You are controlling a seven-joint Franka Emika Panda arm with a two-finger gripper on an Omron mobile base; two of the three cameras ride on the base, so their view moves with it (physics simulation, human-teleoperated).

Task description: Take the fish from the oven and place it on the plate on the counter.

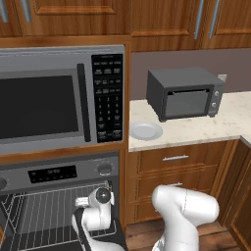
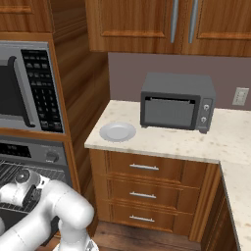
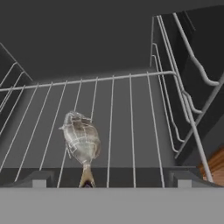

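Hand view: small silvery-grey fish point(image 3: 81, 142) on wire oven rack point(image 3: 131, 113), lower left; gripper point(image 3: 107, 183) fingers spread wide, empty; no legible writing.

both base views looked forward and down from behind the arm and shared the round pale grey-white plate point(image 1: 145, 131) point(image 2: 117, 132); the hand view looked closely along a wire oven rack point(image 3: 131, 113).
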